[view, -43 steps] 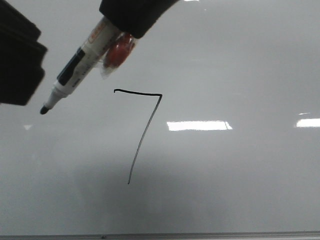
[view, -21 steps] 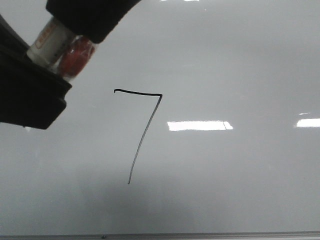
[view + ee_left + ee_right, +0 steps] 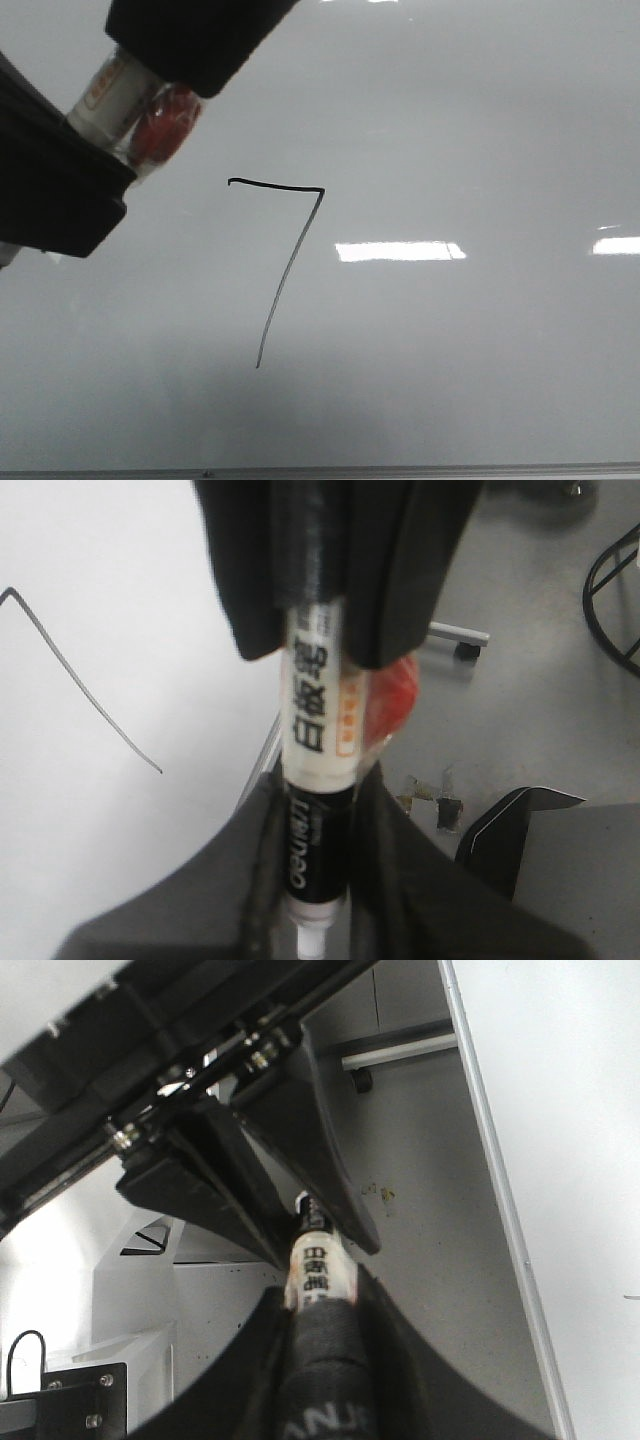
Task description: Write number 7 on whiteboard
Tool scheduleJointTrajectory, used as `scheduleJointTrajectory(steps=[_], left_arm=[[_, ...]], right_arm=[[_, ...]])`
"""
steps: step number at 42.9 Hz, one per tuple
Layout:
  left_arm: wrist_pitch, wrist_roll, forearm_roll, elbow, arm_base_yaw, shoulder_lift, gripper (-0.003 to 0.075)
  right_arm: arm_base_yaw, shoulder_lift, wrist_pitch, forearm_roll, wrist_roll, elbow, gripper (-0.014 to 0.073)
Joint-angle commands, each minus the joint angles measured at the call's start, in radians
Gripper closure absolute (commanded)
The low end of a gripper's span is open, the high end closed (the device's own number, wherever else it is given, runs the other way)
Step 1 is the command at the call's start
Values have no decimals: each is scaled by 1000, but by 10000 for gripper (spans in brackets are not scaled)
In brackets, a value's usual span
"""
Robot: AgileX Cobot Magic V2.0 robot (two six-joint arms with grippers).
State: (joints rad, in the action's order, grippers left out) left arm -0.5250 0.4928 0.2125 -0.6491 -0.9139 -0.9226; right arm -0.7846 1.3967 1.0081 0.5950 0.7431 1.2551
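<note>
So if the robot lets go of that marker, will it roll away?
Probably yes. The marker has a round, smooth barrel, so it would likely roll on the glossy whiteboard. It looks stiff, not bendy, staying straight between both tools. It seems thin and probably light. The red blob beside it might slow rolling, but I can't tell.
</note>
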Motion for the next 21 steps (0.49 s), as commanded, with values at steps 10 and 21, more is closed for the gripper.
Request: scheduleJointTrajectory(steps=[10, 21], left_arm=[[22, -132, -1, -37, -2, -64, 741], [26, -209, -8, -37, 136, -143, 741]], right_arm=[[27, -52, -51, 24, 5, 35, 90], [188, -215, -157, 24, -42, -31, 152]])
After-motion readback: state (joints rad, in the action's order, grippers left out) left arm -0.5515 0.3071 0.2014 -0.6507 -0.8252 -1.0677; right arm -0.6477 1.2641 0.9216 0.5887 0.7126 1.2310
